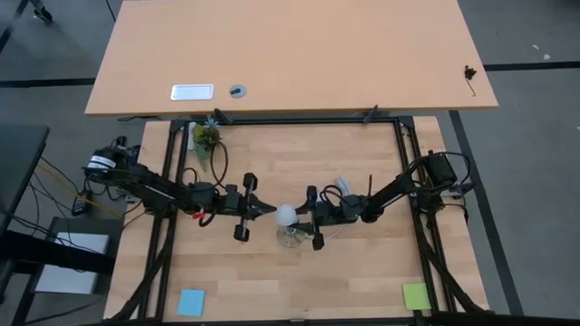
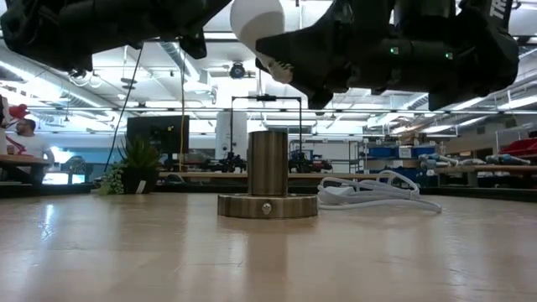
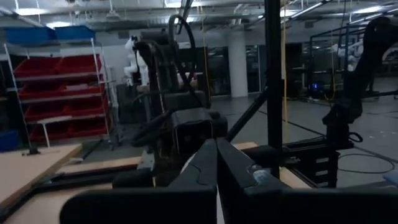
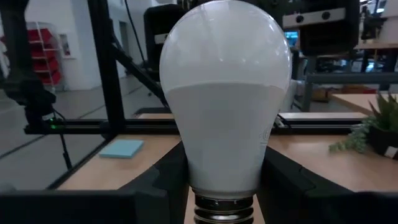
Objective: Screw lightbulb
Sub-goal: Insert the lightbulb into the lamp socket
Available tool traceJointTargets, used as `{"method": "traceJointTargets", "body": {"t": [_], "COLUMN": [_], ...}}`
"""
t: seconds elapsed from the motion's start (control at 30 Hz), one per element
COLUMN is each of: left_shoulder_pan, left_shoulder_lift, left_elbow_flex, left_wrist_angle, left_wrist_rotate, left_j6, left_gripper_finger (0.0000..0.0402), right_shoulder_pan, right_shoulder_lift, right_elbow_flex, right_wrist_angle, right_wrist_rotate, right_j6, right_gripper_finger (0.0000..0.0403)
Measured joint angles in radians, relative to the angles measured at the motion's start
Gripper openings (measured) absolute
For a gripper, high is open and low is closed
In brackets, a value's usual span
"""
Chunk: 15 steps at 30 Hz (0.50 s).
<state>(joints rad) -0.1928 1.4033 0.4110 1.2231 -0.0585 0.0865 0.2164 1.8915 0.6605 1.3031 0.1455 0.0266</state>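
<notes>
Between the right gripper's (image 4: 224, 180) jaws I have the lightbulb (image 4: 225, 93), and it's a firm hold: the two dark fingers (image 4: 289, 180) press the narrow lower part of the white body from either side, partly spread to the bulb's width, with the grey screw base just showing below them. From above, I see the lightbulb (image 1: 286, 215) right at the tip of the right gripper (image 1: 311, 217), over the middle of the tabletop (image 1: 299, 281). Level with the tabletop, the bulb's (image 2: 258, 23) rounded head sits high up, well clear above the metal socket (image 2: 268, 180), which stands upright on its round flat base. Directly under the jaws, then, is that socket (image 1: 290, 237), not touching the bulb. A coiled white cable (image 2: 377, 191) lies on the tabletop just beside the socket.

Across from the bulb, the left gripper (image 1: 252, 210) hangs close by, its jaws pressed fully together with nothing in them; in its own wrist view the two fingers (image 3: 205, 171) meet flat against each other. A small potted plant (image 1: 206, 138) sits far off at the tabletop's back edge.
</notes>
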Motion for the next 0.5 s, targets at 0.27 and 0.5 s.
{"method": "traceJointTargets", "body": {"t": [0.27,0.5], "left_shoulder_pan": [0.000,0.000], "left_shoulder_lift": [0.061,0.084], "left_elbow_flex": [0.000,0.002], "left_wrist_angle": [0.015,0.056], "left_wrist_rotate": [-0.020,-0.021], "left_j6": [-0.038,-0.038], "left_gripper_finger": [0.0000,0.0000], "right_shoulder_pan": [-0.009,-0.009], "right_shoulder_lift": [0.008,0.008], "right_elbow_flex": [0.000,0.001], "right_wrist_angle": [-0.044,-0.054], "right_wrist_rotate": [0.003,-0.004], "right_j6": [0.000,0.007], "right_gripper_finger": [0.0157,0.0161]}}
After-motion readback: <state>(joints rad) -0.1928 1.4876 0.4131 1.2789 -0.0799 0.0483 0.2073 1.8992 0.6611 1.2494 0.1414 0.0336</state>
